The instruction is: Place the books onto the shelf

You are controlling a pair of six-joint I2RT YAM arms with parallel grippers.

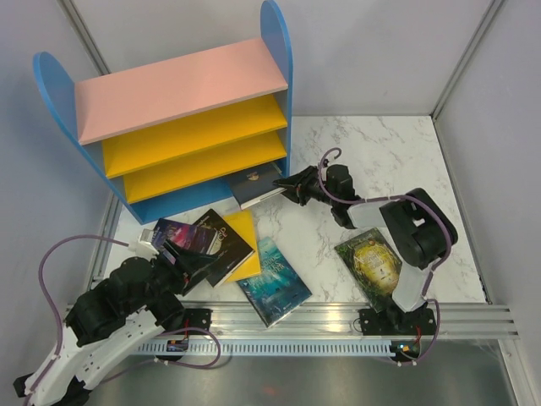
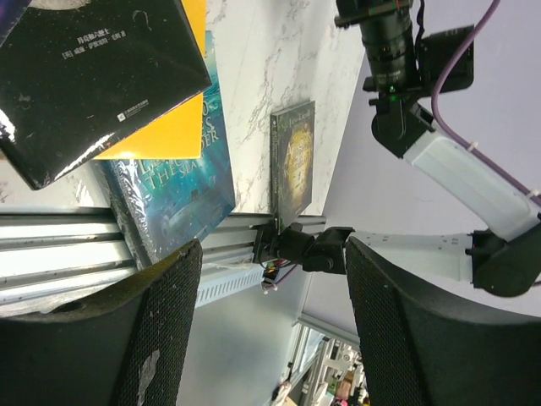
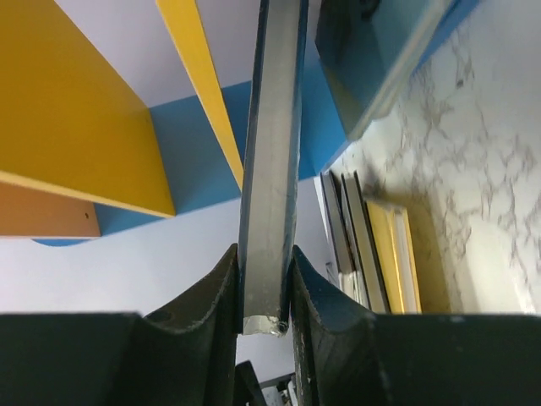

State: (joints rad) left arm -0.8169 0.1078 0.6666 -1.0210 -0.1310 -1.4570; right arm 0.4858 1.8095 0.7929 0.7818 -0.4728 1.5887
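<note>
The right fingers (image 3: 211, 326) grip a thin dark paperback (image 3: 270, 169) by its edge, flat, I think to slide it into the lowest bay of the blue-sided shelf with pink and yellow boards (image 1: 277, 59), while the left fingers (image 2: 148, 338) stand open and empty above the loose books (image 1: 272, 281) on the white marble bench (image 1: 380, 152).

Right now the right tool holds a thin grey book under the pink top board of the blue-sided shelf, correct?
No. The right tool holds the thin grey book under the lower yellow board of the blue-sided shelf, as the top external view shows.
</note>
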